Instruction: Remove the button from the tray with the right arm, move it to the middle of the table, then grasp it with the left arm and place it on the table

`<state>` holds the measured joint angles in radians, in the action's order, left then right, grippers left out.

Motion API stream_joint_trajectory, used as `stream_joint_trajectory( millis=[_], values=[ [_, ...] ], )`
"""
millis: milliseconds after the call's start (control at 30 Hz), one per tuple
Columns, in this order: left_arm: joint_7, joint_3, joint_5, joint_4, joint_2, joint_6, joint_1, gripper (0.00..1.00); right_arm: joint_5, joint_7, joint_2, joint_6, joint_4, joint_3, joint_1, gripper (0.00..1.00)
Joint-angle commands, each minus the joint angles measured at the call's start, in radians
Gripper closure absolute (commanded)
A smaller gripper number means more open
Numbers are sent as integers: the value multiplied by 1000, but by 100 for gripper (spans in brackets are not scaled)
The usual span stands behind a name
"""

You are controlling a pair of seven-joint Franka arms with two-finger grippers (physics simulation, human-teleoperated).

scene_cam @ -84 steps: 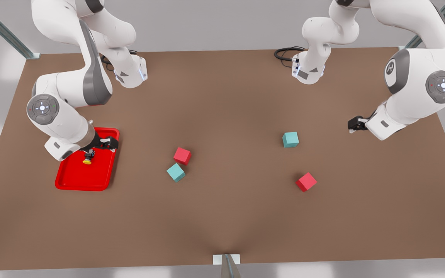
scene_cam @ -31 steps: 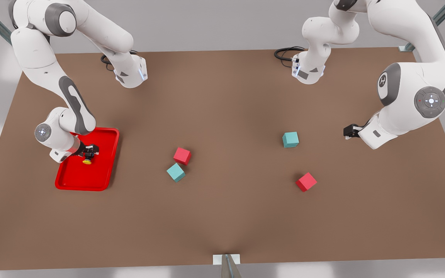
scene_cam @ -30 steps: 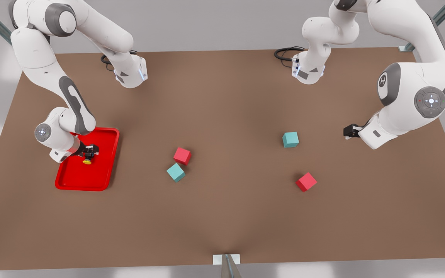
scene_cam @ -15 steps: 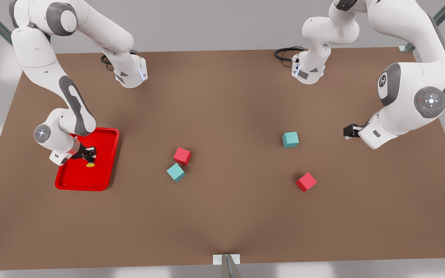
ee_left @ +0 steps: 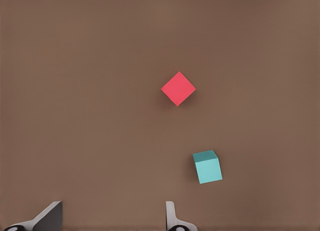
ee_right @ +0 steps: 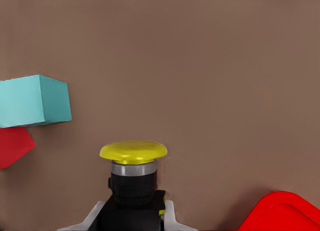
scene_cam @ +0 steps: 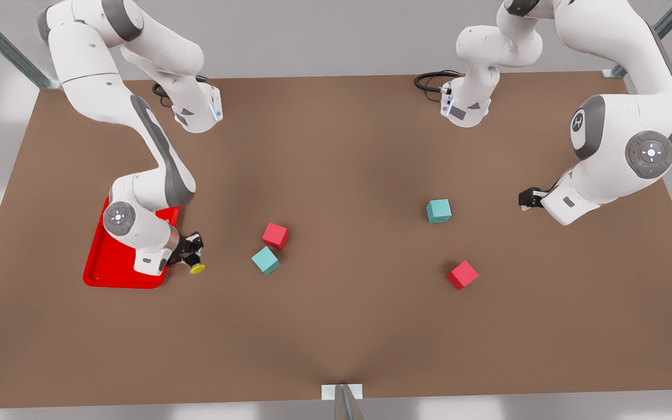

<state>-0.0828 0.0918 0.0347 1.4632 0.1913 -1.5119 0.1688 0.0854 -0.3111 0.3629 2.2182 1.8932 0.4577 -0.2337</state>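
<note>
Tiny yellow-capped black button (scene_cam: 196,267) pinched firmly in right gripper (scene_cam: 191,256) fingers; best carried level to table (scene_cam: 336,326) middle, left gripper (scene_cam: 526,198) fingers parted, empty.

Brown table (scene_cam: 336,326), red tray (scene_cam: 100,268), two red cubes (scene_cam: 275,235), two teal cubes (scene_cam: 438,210)

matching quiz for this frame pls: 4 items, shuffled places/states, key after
Items:
1. button
2. tray
3. left gripper
4. right gripper

States:
A. open, waiting near the table's edge at the front view's right
B. shut on the yellow-capped part
C. red, partly under an arm
D. held just past the tray's rim, above the table

Pairs: 1-D, 2-C, 3-A, 4-B
</note>
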Motion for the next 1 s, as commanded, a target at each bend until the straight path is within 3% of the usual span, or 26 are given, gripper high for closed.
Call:
stream_joint_trajectory(
  millis=[0,233,433,533,567,967],
  values=[
    [0,0,1,2,-1,2,0,0,16,570,7,-121,-57,1,80,61],
    [0,0,2,3,0,1,1,0,7,1148,139,-252,-315,1,390,61],
    [0,0,2,3,0,2,1,0,0,1699,441,-364,-799,-21,729,61],
    [0,0,2,3,0,2,1,0,-85,1796,573,-414,-970,-212,899,61],
    [0,0,2,3,0,1,1,0,-93,1822,610,-414,-1017,-221,918,61],
    [0,0,2,3,23,-7,1,0,-95,1822,735,-287,-1077,-269,1033,60]
  ],
)
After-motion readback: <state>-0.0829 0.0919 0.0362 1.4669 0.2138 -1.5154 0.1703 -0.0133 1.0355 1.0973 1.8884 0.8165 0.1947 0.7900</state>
